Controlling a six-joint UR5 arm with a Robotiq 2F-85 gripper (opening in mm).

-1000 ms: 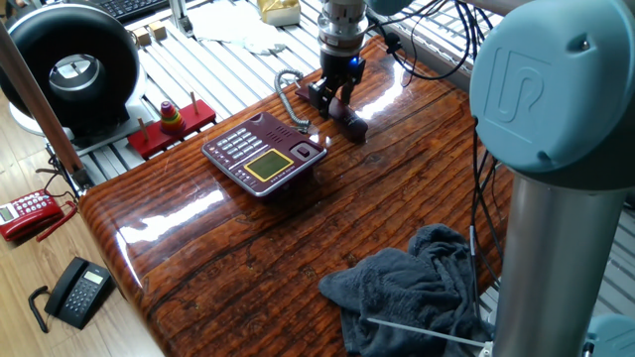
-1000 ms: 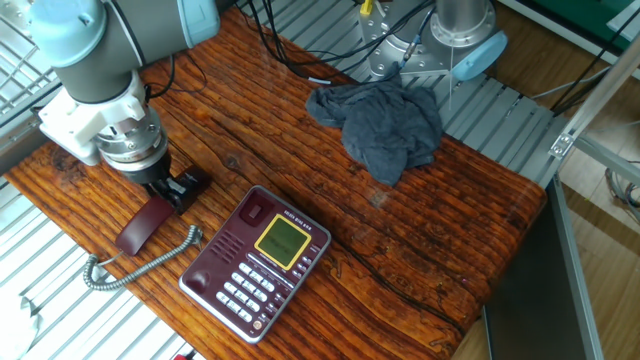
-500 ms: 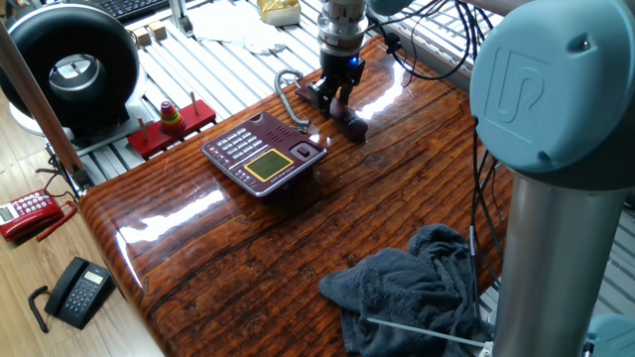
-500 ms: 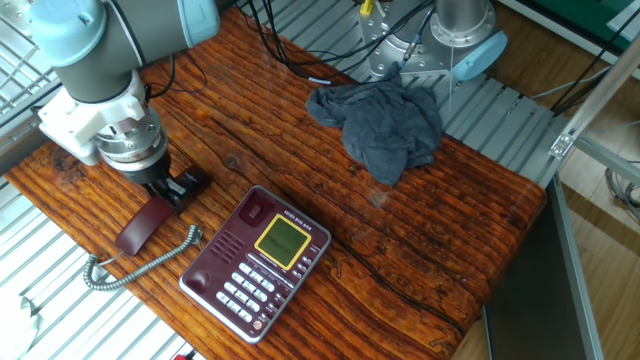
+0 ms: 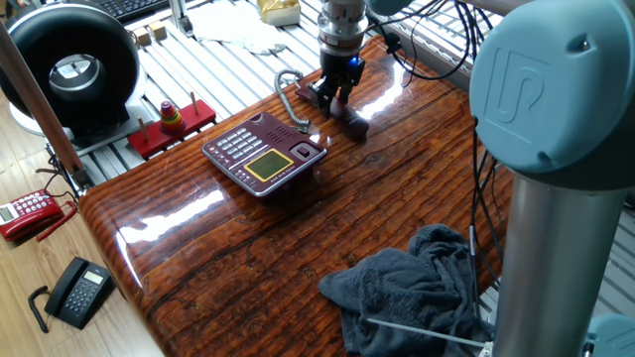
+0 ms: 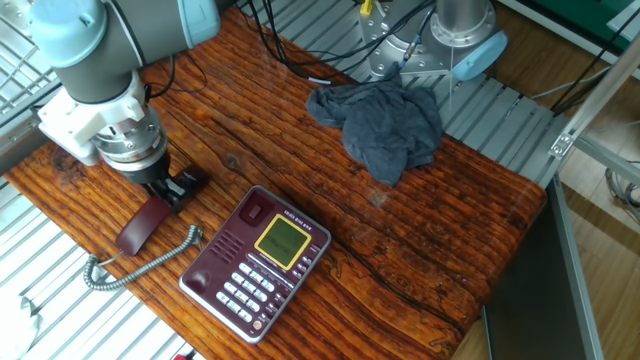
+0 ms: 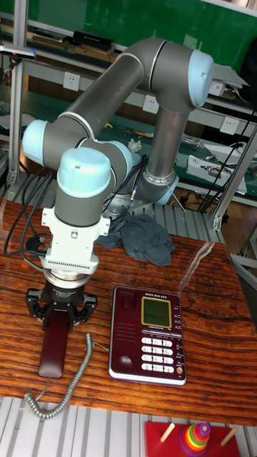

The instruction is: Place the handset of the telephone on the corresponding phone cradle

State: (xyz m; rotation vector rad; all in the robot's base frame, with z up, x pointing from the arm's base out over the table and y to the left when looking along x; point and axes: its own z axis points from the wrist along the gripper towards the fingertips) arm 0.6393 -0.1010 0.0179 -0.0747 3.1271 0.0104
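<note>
Nothing has shifted since the earlier frames: the gripper (image 7: 61,319) stays clamped on the handset (image 7: 54,348).

The handset lies flat on the table (image 7: 214,314), left of the telephone (image 7: 150,333), its cord (image 7: 68,385) trailing toward the table edge; the cradle (image 7: 124,330) lies bare, with a grey cloth (image 7: 143,239) behind.

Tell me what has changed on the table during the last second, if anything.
Nothing has visibly changed. The gripper stays low over the upper end of the handset, which lies flat on the table beside the telephone, off the phone cradle. The grey cloth has not moved either. Whether the gripper already clamps the handset cannot be told.
</note>
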